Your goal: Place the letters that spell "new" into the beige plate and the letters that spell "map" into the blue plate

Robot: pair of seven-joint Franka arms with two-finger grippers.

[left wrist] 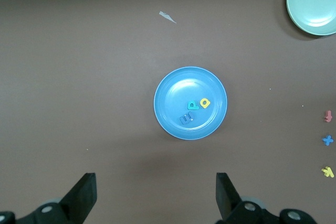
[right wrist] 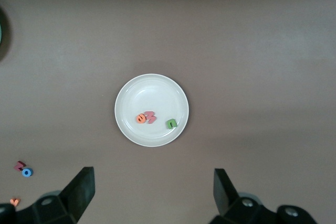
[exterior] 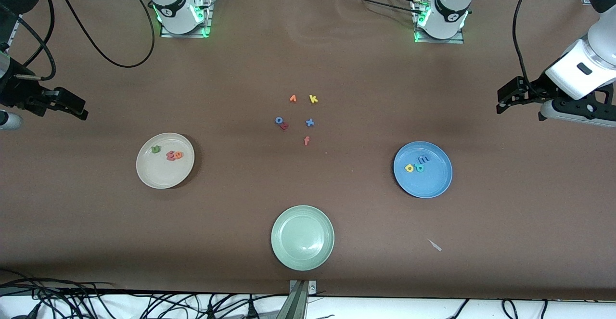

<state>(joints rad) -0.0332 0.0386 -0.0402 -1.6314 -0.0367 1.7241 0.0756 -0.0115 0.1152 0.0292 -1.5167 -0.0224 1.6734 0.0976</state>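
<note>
Both plates filled, arms waiting
Left gripper and right gripper, jaws wide apart and empty, are partly cut off above the blue plate and beige plate.

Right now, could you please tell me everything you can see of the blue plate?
The blue plate is round, plain light blue with a shallow raised rim and a smooth, slightly glossy look. It lies flat on the brown table toward the left arm's end, apart from the other plates. Three small foam letters rest inside it, off centre: a blue m, a teal p and a yellow a, close together. No hand touches it.
</note>
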